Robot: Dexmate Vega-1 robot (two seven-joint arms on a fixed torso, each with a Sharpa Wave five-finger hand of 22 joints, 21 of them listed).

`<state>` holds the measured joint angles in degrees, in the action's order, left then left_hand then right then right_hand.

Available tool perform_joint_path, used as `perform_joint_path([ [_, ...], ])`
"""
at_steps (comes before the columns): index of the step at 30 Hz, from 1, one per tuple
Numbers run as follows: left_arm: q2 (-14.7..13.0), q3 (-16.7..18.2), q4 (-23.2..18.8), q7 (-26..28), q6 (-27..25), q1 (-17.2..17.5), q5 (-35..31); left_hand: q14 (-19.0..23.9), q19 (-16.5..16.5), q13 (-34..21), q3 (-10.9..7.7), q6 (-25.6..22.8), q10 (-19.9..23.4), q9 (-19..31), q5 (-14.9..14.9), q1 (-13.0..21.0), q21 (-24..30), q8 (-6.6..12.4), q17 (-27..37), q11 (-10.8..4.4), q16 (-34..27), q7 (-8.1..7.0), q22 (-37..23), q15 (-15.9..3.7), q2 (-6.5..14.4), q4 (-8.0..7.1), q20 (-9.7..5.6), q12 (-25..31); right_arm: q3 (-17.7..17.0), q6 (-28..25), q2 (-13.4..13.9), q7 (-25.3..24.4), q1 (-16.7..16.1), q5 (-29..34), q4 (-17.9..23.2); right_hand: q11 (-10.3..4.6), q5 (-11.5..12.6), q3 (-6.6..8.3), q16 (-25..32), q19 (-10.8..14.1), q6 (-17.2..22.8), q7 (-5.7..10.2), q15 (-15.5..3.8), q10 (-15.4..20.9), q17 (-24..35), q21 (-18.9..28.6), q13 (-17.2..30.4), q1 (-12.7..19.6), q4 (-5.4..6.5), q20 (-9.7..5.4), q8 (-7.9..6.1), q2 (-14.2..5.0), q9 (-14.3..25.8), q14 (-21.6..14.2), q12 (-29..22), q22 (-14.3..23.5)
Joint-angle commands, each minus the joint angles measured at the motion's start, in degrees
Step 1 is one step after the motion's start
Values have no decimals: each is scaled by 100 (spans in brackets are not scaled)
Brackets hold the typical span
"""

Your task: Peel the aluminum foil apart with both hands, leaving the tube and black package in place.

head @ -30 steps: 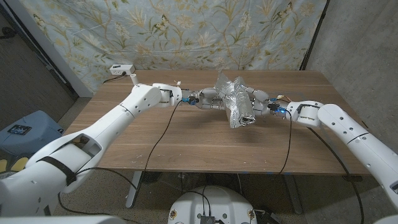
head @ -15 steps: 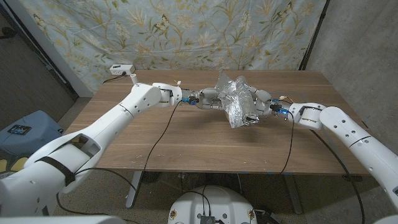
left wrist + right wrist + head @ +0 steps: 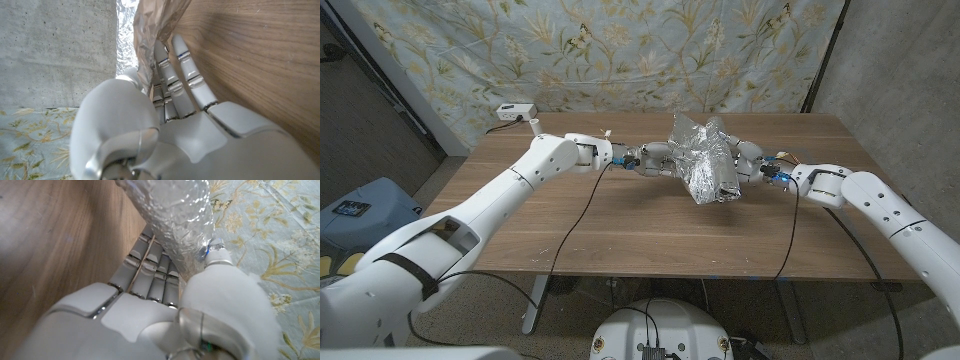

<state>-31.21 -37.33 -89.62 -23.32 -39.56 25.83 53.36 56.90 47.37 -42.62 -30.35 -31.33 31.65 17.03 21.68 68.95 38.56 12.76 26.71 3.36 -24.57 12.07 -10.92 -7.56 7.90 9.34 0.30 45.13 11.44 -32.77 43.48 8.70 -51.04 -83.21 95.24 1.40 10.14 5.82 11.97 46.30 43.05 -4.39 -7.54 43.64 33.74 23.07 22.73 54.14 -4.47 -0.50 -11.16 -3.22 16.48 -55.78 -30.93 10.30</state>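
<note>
The fingers [image 3: 172, 75] of the left hand [image 3: 655, 158] are held together along the crumpled aluminum foil [image 3: 705, 160], its edge pinched against the thumb; the fingers [image 3: 150, 265] of the right hand [image 3: 750, 160] are likewise pressed side by side under the foil, with the thumb clamped on top. The wooden table [image 3: 620, 220] is seen beneath, and the foil bundle is held between both hands over its far middle. A white box [image 3: 515, 112] is seen at the far left corner.

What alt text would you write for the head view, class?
Two white robot hands, left hand and right hand, grip a crumpled silver aluminium foil bundle from opposite sides above the middle of a brown wooden table, before a floral cloth backdrop.
</note>
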Motion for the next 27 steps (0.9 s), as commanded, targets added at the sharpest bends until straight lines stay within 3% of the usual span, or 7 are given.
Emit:
perform_joint_path([
  [1,-45,30,-75,30,0,57,53,63,-13,-25,-16,-69,35,31,24,-47,52,46,22,-21,11,9,-17,7,9,0,11,-7,-35,57,1,102,-20,-16,-74,27,47,-59,-30,-11,-29,-19,44,-41,-24,-35,15,-122,21,48,-23,10,4,79,26,14],
  [8,-53,89,-113,136,16,124,108,240,42,12,-70,-371,228,83,32,-14,129,153,3,-71,-10,4,-16,-55,21,24,-25,19,-61,88,-9,54,-58,-20,-41,31,70,-74,-37,-9,-56,-28,45,-64,-59,-49,22,-193,50,53,-22,-2,-8,91,44,14],
  [19,-50,147,-4,14,-37,127,278,342,113,29,-106,-460,316,124,36,-11,202,176,-12,-128,-9,4,-12,-102,21,20,-51,16,-83,-91,71,-187,-59,-136,44,52,96,-79,-26,3,-108,-49,72,-82,-102,-67,19,-247,61,58,-16,-17,-26,69,72,14],
  [27,2,180,136,-62,-118,122,428,353,113,15,-110,-485,323,151,32,-10,230,178,3,-125,-9,3,-11,-103,18,21,-64,11,-47,-377,159,-385,26,-290,13,102,116,-152,-31,12,-261,-127,104,-135,-141,-95,47,-518,197,75,17,-51,-51,119,104,14],
])
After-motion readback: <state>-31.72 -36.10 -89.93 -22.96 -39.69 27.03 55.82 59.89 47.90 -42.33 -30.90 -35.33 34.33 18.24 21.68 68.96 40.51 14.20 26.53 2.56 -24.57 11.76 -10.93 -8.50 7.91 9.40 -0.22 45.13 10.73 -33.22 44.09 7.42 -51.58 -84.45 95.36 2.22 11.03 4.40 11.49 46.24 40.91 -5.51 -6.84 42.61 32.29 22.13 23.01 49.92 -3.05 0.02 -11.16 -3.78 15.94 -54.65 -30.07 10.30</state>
